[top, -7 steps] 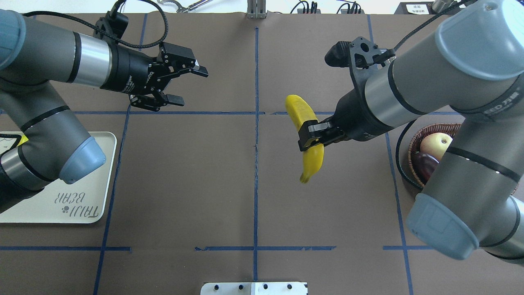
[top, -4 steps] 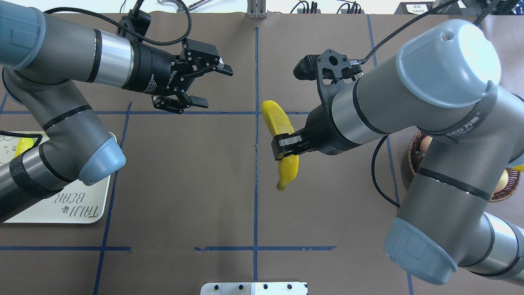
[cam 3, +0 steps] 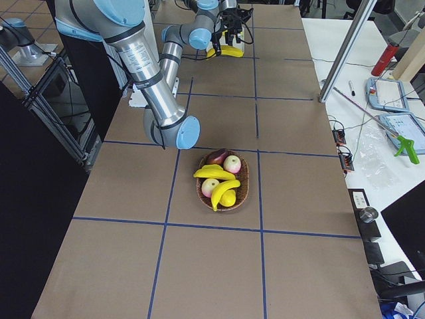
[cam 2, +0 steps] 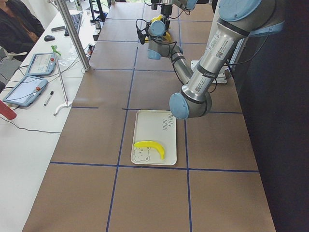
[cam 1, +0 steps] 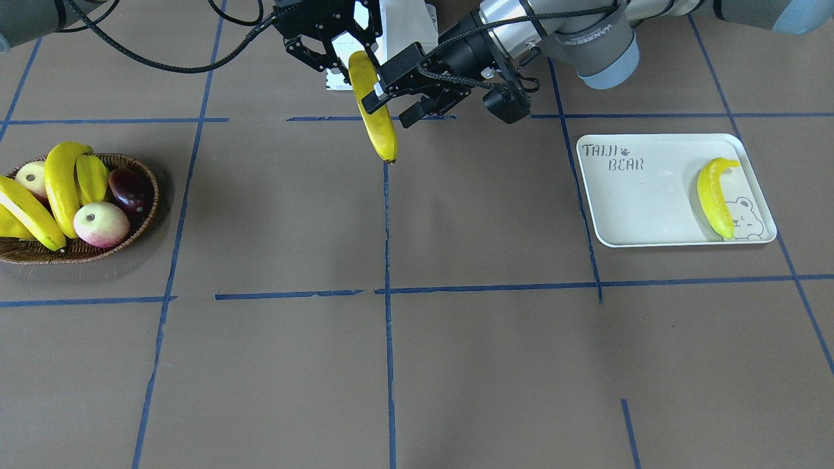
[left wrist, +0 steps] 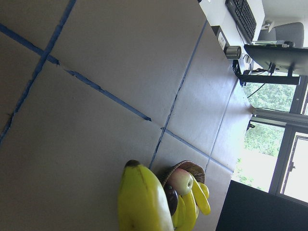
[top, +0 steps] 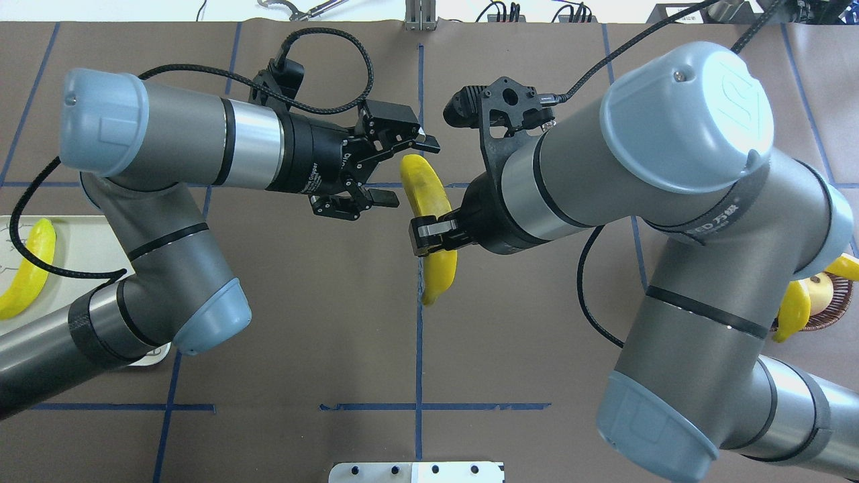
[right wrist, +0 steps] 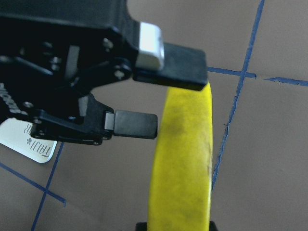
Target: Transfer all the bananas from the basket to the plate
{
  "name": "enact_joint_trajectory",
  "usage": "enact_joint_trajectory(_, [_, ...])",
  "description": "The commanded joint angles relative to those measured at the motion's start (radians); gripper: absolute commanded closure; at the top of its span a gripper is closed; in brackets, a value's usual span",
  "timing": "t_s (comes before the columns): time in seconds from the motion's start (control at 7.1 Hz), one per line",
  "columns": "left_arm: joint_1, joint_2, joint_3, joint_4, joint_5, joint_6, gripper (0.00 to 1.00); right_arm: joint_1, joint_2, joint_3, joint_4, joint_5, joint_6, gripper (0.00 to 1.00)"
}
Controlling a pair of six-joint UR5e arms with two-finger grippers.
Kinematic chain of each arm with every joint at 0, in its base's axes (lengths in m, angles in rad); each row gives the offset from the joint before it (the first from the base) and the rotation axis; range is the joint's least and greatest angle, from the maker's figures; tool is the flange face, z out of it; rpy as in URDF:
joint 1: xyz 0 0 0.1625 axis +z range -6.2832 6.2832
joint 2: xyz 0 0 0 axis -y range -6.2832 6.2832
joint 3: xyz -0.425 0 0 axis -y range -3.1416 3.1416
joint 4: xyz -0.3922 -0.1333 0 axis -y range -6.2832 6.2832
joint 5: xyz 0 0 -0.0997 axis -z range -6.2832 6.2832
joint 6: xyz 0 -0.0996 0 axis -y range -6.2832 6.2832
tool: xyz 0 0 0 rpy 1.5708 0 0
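Observation:
My right gripper (top: 436, 236) is shut on a yellow banana (top: 429, 201) and holds it above the table's middle. My left gripper (top: 414, 170) is open, with its fingertips either side of the banana's far end. In the right wrist view one finger (right wrist: 168, 67) covers the banana's end and the other lies beside it; I cannot tell if they touch. One banana (cam 1: 713, 198) lies on the white plate (cam 1: 651, 202). Three bananas (cam 1: 58, 179) lie in the wicker basket (cam 1: 78, 251).
The basket also holds a short ribbed yellow fruit (cam 1: 91, 176), two apple-like fruits (cam 1: 101, 223) and a dark purple fruit (cam 1: 130, 189). A metal bracket (top: 416, 471) sits at the table's near edge. Blue tape lines cross the brown table.
My right arm has carried the banana leftward to the table's middle. My left gripper has moved rightward, still open, up to the banana's far end.

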Motion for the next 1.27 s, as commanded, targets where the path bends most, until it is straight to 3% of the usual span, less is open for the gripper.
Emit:
enact_joint_trajectory(0.0, [0.01,-0.001,0.004,0.0,0.01,-0.001,0.0,0.001,0.005,0.001,0.012,-0.007,0.004,1.0])
enact_joint_trajectory(0.28, [0.019,-0.002,0.004,0.0,0.01,-0.001,0.0,-0.001,0.005,0.0,0.012,-0.012,0.004,1.0])
enact_joint_trajectory(0.42, [0.022,-0.001,0.004,0.0,0.01,-0.001,0.07,-0.001,0.006,0.0,0.013,-0.012,0.004,1.0])
enact_joint_trajectory(0.56, [0.025,-0.001,0.004,0.0,0.01,-0.002,0.24,-0.001,0.008,0.001,0.015,-0.012,0.004,1.0])
enact_joint_trajectory(0.7, [0.027,-0.001,0.004,0.0,0.01,-0.002,0.51,-0.001,0.008,0.0,0.018,-0.011,0.003,1.0])
enact_joint_trajectory(0.84, [0.027,0.001,0.003,0.0,0.01,-0.001,0.85,-0.001,0.008,0.001,0.018,-0.01,0.003,1.0])
enact_joint_trajectory(0.99, [0.027,0.002,0.001,0.003,0.008,-0.001,1.0,0.001,0.006,0.003,0.02,-0.012,0.004,0.87])
enact_joint_trajectory(1.13, [0.027,0.005,0.001,0.004,0.008,-0.001,1.0,-0.001,0.002,0.004,0.021,-0.012,0.032,0.01])
